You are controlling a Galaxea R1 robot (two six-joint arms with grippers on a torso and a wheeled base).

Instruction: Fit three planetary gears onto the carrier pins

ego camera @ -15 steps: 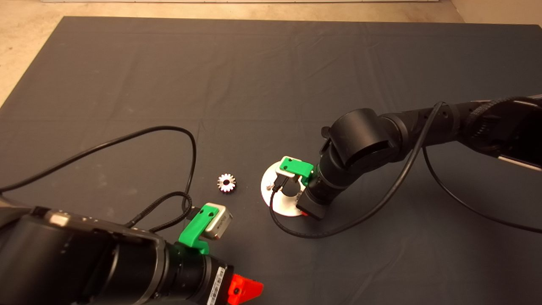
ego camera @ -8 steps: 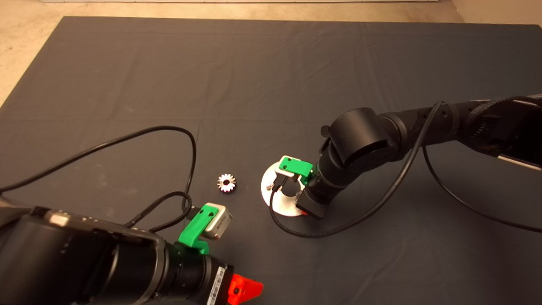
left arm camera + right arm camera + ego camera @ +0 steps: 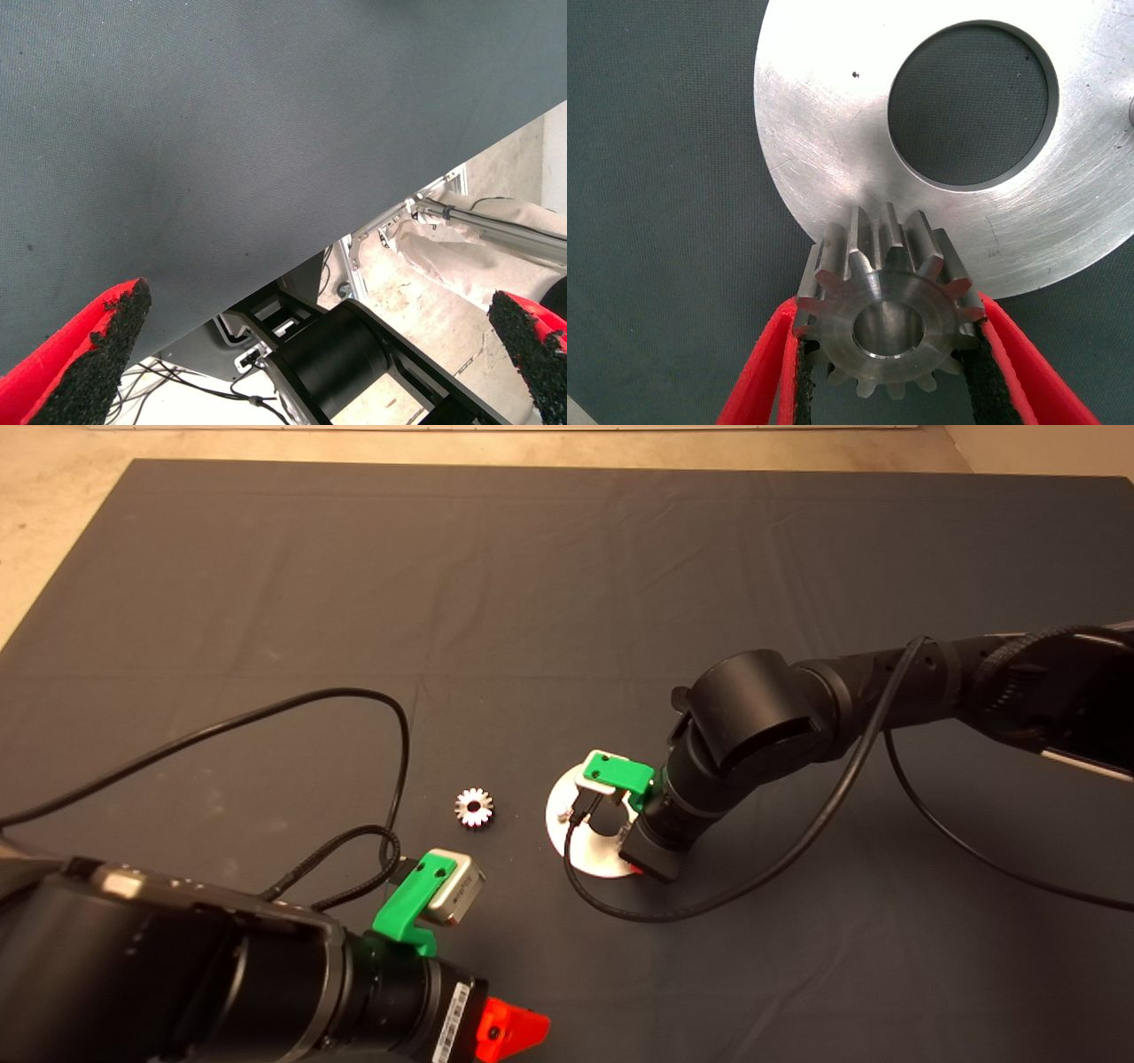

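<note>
A silver toothed planetary gear [image 3: 888, 323] sits upright between the red fingers of my right gripper [image 3: 888, 359], which is shut on it. The gear hovers at the rim of the shiny round carrier disc [image 3: 833, 133]; whatever lies beneath the gear is hidden. In the head view the right gripper [image 3: 642, 856] stands over the disc [image 3: 586, 850], and one carrier pin [image 3: 562, 812] shows at the disc's left side. Another planetary gear [image 3: 474, 808] lies flat on the mat left of the disc. My left gripper [image 3: 509, 1029] waits at the lower left, open and holding nothing.
A black cable [image 3: 390, 726] loops over the mat left of the loose gear, and another cable [image 3: 673, 912] curves in front of the disc. The left wrist view shows the mat's edge [image 3: 372, 221] with floor and the robot base [image 3: 337, 354] beyond.
</note>
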